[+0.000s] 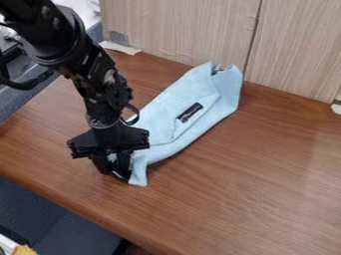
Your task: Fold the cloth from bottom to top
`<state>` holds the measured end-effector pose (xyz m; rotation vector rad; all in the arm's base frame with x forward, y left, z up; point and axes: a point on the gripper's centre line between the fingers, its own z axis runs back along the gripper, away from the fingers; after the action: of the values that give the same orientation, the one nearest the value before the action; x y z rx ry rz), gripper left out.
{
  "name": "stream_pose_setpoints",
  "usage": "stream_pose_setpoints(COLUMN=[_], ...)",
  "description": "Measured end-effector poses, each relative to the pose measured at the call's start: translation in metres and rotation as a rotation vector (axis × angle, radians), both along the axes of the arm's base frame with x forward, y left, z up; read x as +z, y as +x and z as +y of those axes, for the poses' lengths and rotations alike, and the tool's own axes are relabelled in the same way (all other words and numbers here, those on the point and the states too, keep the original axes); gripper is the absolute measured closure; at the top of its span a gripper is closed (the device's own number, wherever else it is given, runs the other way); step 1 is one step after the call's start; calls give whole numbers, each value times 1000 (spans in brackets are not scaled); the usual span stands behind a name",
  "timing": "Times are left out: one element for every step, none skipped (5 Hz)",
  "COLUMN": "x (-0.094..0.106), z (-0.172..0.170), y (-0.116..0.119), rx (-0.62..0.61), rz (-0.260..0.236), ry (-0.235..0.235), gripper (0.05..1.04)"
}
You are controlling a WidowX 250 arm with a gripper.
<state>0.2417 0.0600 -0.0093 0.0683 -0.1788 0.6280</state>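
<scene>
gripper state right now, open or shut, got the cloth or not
gripper: down at the cloth's lower left end in the camera view; open or shut, and whether it grips, can't be told

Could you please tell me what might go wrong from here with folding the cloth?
The claw is at the near end of the cloth, so it might catch only an edge and lose it. The cloth lies slanted and creased, so the fold could come out crooked. Its far end is close to the wood panel and might bunch against it if pushed.
</scene>
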Motion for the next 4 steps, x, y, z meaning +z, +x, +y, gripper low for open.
stream_pose_setpoints(x=[4,22,34,45], z=[0,-2,-6,-14], y=[-3,-3,1,13], rx=[-6,42,77,98], rz=[3,-30,-48,-61], ry=[-28,-67,-109,-147], gripper=[879,968,995,996])
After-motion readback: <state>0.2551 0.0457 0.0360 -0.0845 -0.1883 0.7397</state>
